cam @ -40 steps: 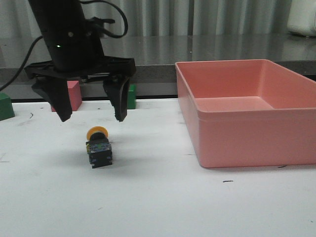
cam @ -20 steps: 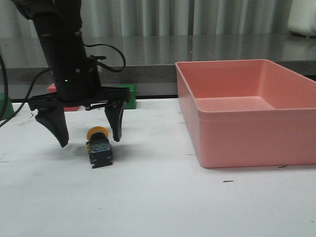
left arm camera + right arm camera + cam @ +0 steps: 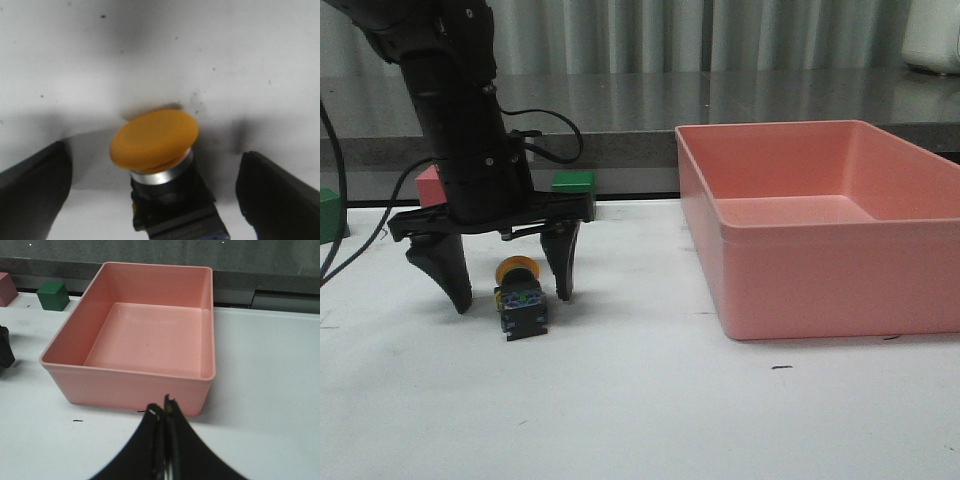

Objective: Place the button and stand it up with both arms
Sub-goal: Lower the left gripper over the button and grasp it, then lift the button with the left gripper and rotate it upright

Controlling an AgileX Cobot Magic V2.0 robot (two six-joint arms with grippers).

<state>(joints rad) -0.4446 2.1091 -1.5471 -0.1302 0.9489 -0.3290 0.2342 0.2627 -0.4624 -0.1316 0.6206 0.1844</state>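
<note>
At the far left edge of the front view a green block sits on the white surface, partly cut off by the frame. Next to the right, a pink cube shows behind the left arm, which reaches down from the upper left. The left gripper is spread wide, its two dark fingers pointing down with their tips at or just above the surface, one on each side of the button; neither finger touches it. The button lies on its side on the surface, its orange cap toward the back and its black body toward the camera. In the left wrist view the cap sits centred between the two fingers with clear gaps on both sides. A second green cube stands just behind the gripper. Farther right, a pink bin rests on the surface, well apart from the button. In the right wrist view the right gripper is pressed closed with nothing between its fingers, poised above the surface in front of the bin.
</note>
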